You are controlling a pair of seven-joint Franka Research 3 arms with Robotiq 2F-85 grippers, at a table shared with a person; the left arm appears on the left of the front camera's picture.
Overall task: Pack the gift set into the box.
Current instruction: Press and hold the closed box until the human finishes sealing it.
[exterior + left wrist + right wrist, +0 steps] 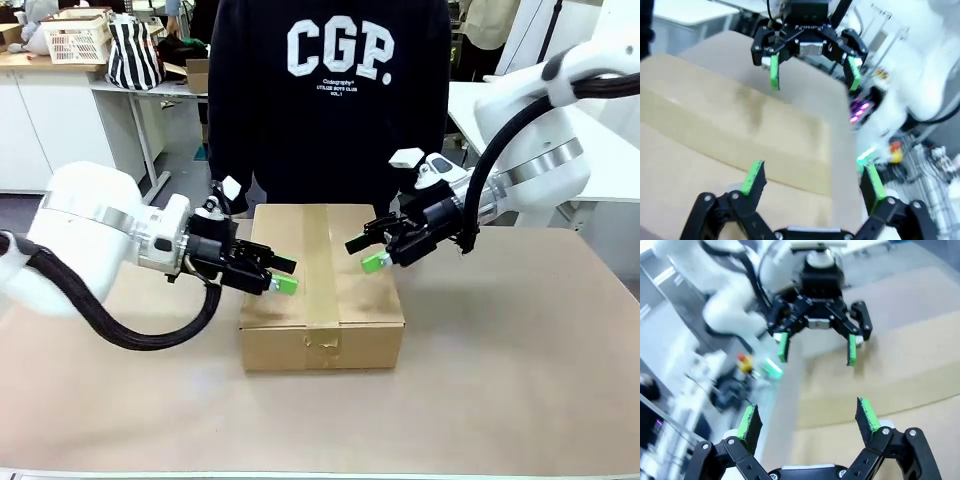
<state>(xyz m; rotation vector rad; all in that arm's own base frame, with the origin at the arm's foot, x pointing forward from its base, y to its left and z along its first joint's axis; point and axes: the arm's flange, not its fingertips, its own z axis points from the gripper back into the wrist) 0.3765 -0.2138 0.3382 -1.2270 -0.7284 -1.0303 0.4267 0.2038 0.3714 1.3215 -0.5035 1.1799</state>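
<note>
The box (360, 300) is a brown carton lying on the table with its flaps shut and a tape strip (320, 250) along its top. My left gripper (282, 276) hovers open over the box's left edge, empty. My right gripper (364, 253) hovers open over its right edge, also empty. The two face each other across the lid. The left wrist view shows my left gripper (812, 172) above the box (715, 130) with the right gripper (814, 75) opposite. The right wrist view shows my right gripper (807, 417), the box (900, 365) and the left gripper (817, 348). The gift set is hidden.
A person in a black sweatshirt (330, 90) stands right behind the box at the far edge. The tan table (500, 380) has free room in front and to both sides. A white basket (75, 40) and a striped bag (133, 55) sit on a far counter.
</note>
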